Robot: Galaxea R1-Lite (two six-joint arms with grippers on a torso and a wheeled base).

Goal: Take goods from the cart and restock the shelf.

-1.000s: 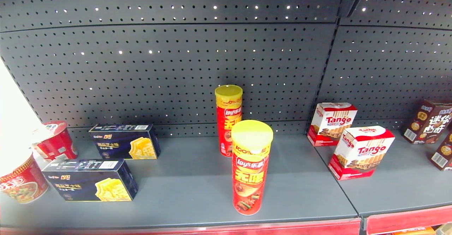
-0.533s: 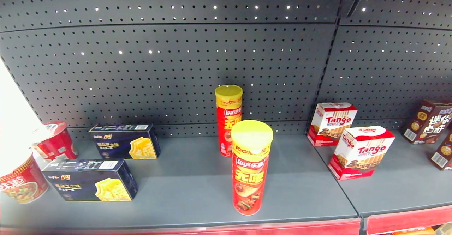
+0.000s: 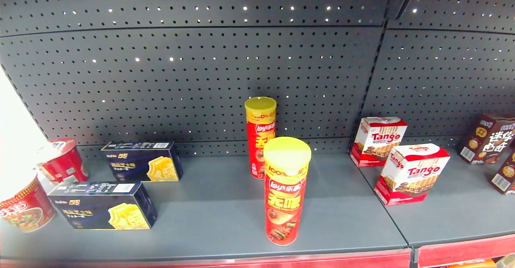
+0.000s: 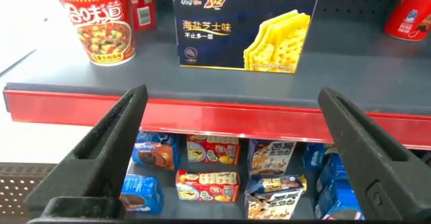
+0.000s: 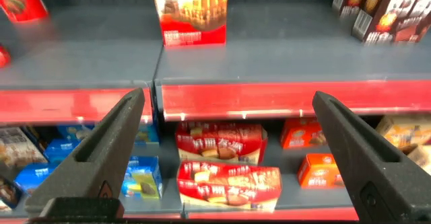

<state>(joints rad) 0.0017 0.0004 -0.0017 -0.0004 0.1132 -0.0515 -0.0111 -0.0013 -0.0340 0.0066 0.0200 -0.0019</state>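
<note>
While both sets of jaws stand wide apart and empty, the left gripper (image 4: 232, 96) and right gripper (image 5: 229, 97) are held before the red front edge of the shelf (image 3: 225, 211). Two chip cans (image 3: 285, 191) are stood upright mid-shelf, one near the front edge, one by the back panel. Toward the left end, cracker boxes (image 3: 104, 205) and noodle cups (image 3: 22, 203) are noted; wafer boxes (image 3: 410, 173) occupy the adjoining right section.

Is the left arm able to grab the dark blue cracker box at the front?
Probably yes. The left gripper is open and faces the front cracker box, with nothing between them; it must first clear the red shelf edge.
</note>
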